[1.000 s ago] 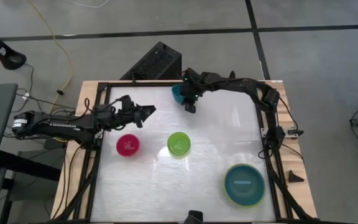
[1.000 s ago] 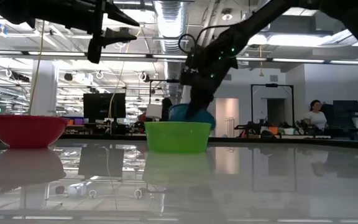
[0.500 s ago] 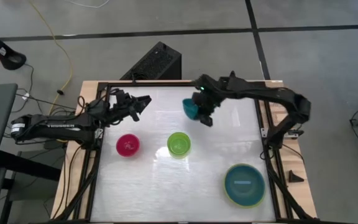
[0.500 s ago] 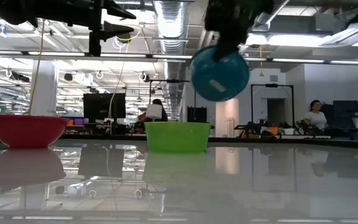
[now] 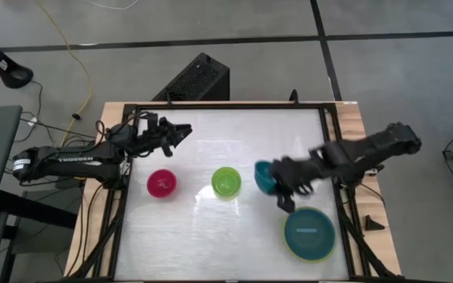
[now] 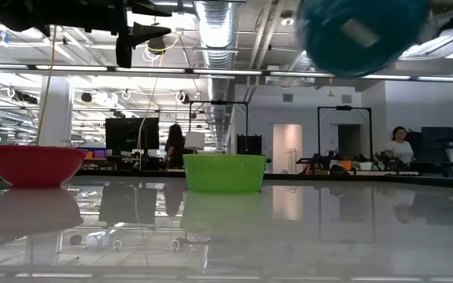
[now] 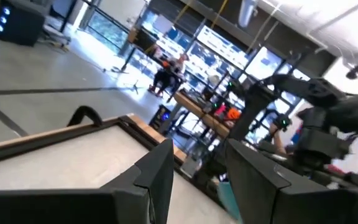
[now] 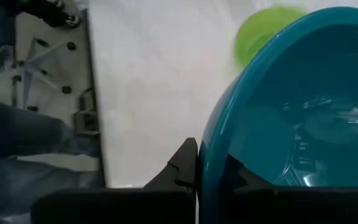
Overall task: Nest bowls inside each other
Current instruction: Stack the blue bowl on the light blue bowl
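Note:
The teal bowl [image 5: 263, 176] hangs in the air right of the table's middle, with my right gripper [image 5: 278, 189] shut on it; the low view shows its underside [image 6: 364, 31] high up. The small lime green bowl [image 5: 226, 181] and the magenta bowl [image 5: 162, 183] stand upright on the table. Near the front right corner, the light blue bowl [image 5: 309, 231] sits inside the large lime green bowl [image 5: 289, 248]. My left gripper [image 5: 181, 130] hovers open above the far left of the table, its fingers [image 7: 160, 177] holding nothing. My right gripper holds the teal bowl by its rim [image 8: 205, 155], with one finger [image 8: 184, 163] outside the wall and the other inside. The fingers come slanting down from the table's right side. The bowl is lifted clear of the table and tilted, its underside toward the near edge.
The white tabletop [image 5: 211, 236] has a black frame [image 5: 333, 157] around it. A dark box [image 5: 197, 79] sits on the floor beyond the far edge. People and desks show in the room behind the table.
My right gripper has lifted the teal bowl off the far part of the table and swung it up and toward the near right, close to the stacked bowls; the bowl has tipped as it went. My left gripper has risen slightly.

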